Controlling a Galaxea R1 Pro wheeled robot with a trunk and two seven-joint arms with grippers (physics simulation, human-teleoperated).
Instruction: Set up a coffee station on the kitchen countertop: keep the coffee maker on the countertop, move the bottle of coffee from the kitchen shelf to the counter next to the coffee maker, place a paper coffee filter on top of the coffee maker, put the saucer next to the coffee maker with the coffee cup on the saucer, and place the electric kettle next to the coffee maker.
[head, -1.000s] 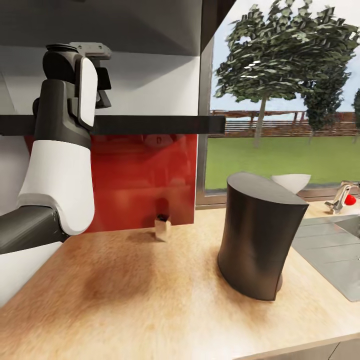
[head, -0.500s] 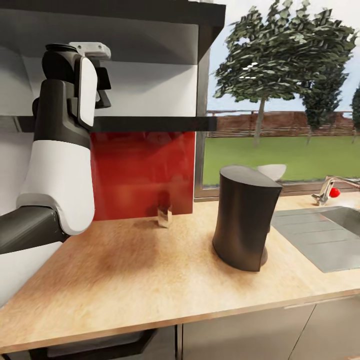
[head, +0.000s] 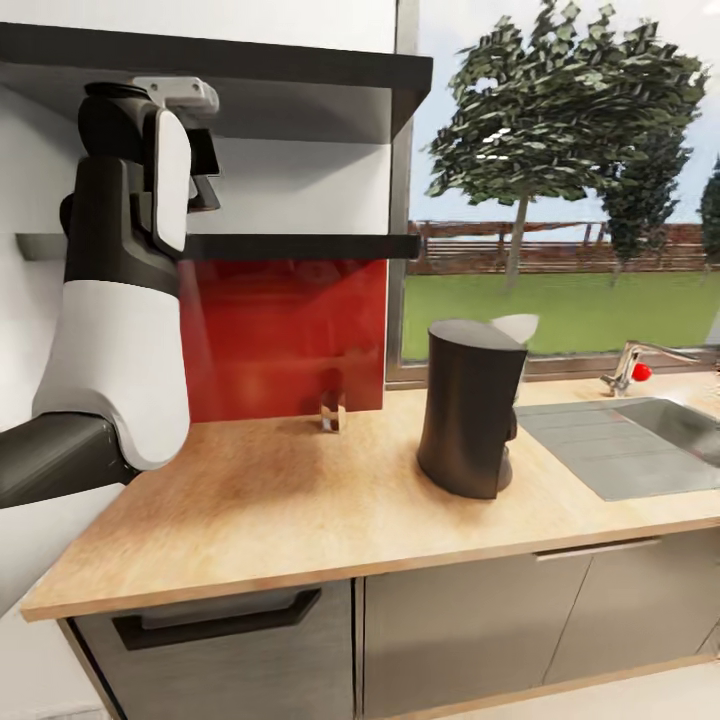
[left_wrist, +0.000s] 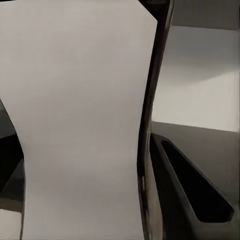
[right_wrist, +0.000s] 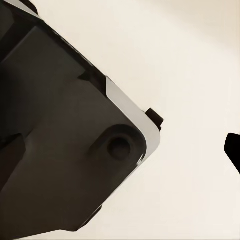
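While our left arm (head: 120, 300) is raised beside the dark wall shelf (head: 300, 245), we cannot tell if its gripper is open. The dark curved coffee maker (head: 468, 408) stands right of it, around the middle of the worktop's depth, a white paper filter (head: 515, 327) touching its top.

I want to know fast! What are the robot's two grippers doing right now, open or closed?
Left gripper: cannot be told; the left arm is raised by the shelf, fingers unclear.
Right gripper: cannot be told.

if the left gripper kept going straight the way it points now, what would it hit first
Probably the white wall between the two dark shelves; the left gripper points into that gap, though depth is unclear.
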